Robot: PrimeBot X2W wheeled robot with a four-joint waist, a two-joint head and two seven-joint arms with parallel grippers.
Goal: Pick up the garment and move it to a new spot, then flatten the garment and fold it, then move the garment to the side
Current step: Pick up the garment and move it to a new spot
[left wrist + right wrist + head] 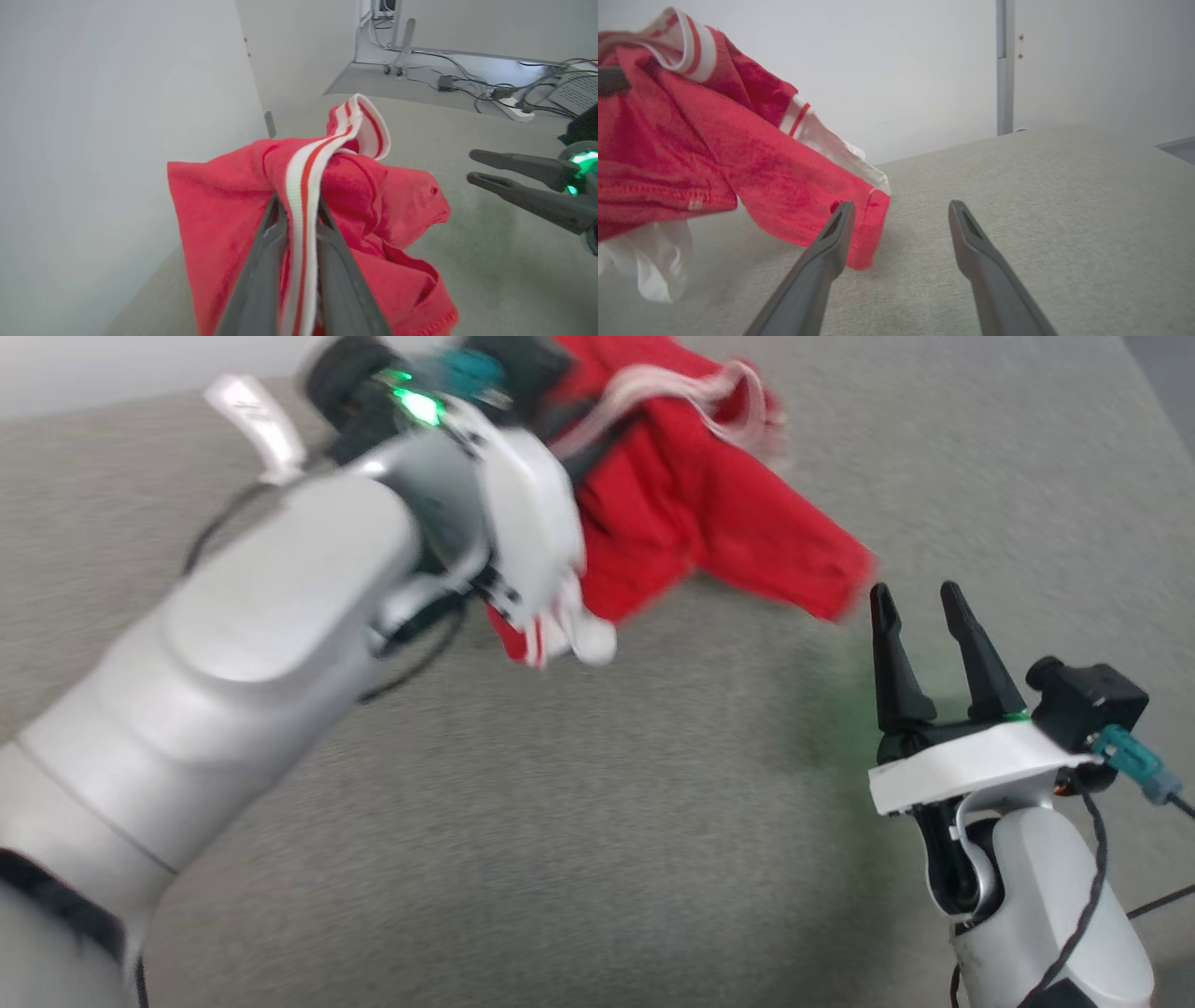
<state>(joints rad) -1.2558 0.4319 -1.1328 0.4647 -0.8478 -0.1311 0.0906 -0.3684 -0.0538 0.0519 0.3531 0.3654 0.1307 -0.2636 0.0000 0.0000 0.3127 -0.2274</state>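
Observation:
The garment (695,513) is a bright red T-shirt with white sleeve ends and striped trim, hanging bunched above the grey table. My left gripper (299,205) is shut on its red-and-white striped band, with red cloth (219,200) draped to both sides of the fingers. In the head view my left arm reaches over the shirt with its fingers partly in view. My right gripper (918,595) stands open at the lower right, its tips just beside the shirt's rightmost red corner. In the right wrist view the garment (738,154) hangs at the left, its corner beside my right gripper (901,210).
A grey cloth-covered table (597,840) spreads under everything. A pale wall (117,116) runs along its far side. Beyond the table's end, cables and a power strip (509,100) lie on the floor by a metal frame.

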